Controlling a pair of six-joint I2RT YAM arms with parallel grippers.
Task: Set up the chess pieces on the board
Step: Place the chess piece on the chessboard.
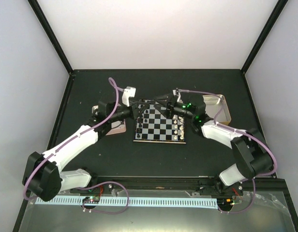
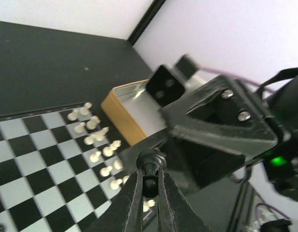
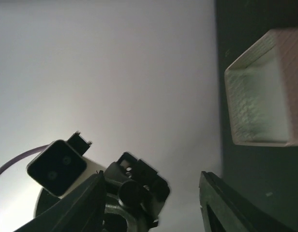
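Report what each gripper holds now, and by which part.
The left gripper is shut on a black chess piece, pinching its head, base poking free. The right gripper is open, holding nothing.

A black table [image 1: 91, 87] carries the board [image 1: 158, 131] at centre frame, a gold-rimmed tin [image 1: 227, 114] at its upper right and a pink-rimmed tin [image 1: 119, 129] (partly hidden) at its left.

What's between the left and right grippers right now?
A black chess piece, pinched in the shut left gripper. The left wrist view shows it clearly; in the right wrist view that tip sits inside the open right gripper's gap.
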